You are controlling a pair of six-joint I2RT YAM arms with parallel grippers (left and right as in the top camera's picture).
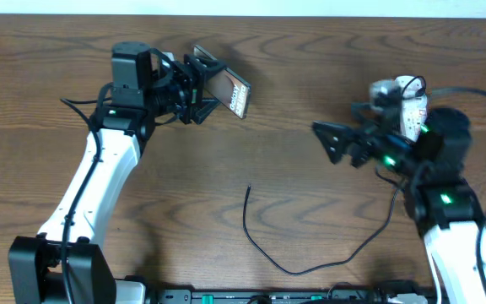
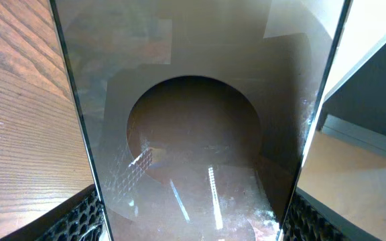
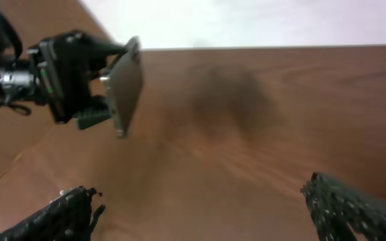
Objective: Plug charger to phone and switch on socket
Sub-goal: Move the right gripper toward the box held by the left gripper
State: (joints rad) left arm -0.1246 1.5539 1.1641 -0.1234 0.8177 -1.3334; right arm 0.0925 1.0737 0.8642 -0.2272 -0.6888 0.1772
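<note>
Phone point(image 1: 230, 91) — upper left, clamped edgewise in left jaws. Charger point(image 1: 245, 215) — loose on tabletop point(image 1: 310, 51), lower centre, tip free. Socket point(image 1: 410, 105) — upper right, by the right arm point(image 1: 445, 203). Right jaws spread, empty. Step: fetching the plug; next move probably needs a pinch near its tip.

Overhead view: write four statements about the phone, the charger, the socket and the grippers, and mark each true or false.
1. The left gripper is holding the phone. True.
2. The charger is plugged into the phone. False: its plug tip lies on the table, apart from the phone.
3. The right gripper is open and empty. True.
4. The socket lies beside the left arm. False: it lies by the right arm, partly hidden by it.
</note>
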